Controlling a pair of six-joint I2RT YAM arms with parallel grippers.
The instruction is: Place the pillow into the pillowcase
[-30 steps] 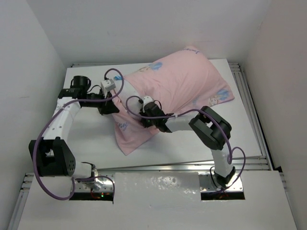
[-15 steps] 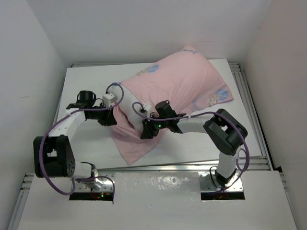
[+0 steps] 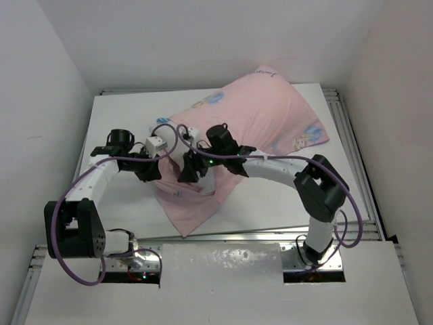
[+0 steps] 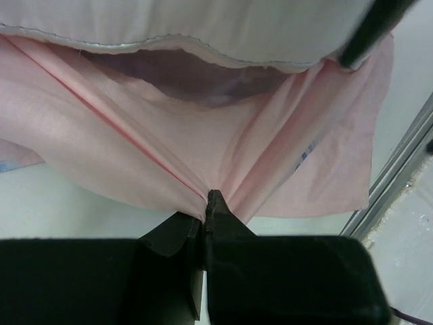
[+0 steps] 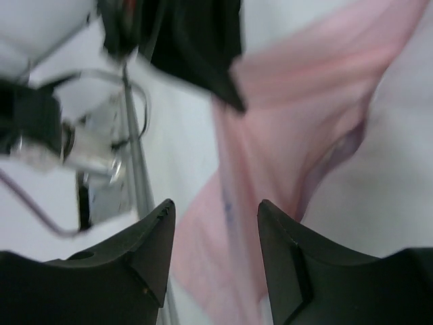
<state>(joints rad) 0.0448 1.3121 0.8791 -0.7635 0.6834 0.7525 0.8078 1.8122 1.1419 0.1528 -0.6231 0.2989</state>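
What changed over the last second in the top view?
The right tool swung left across the pillowcase toward the left tool, while its elbow drifted right. The left tool, shut on the fabric, pulled toward the near side, dragging the loose end along. The pillowcase's stuffed far end stayed put.

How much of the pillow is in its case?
Mostly done: the pillowcase looks plump, so most of the pillow seems inside. Now the left claw pinches the case's loose edge, and the right claw is open beside it. Left to do: a white end shows at the mouth, so the edge needs pulling over it.
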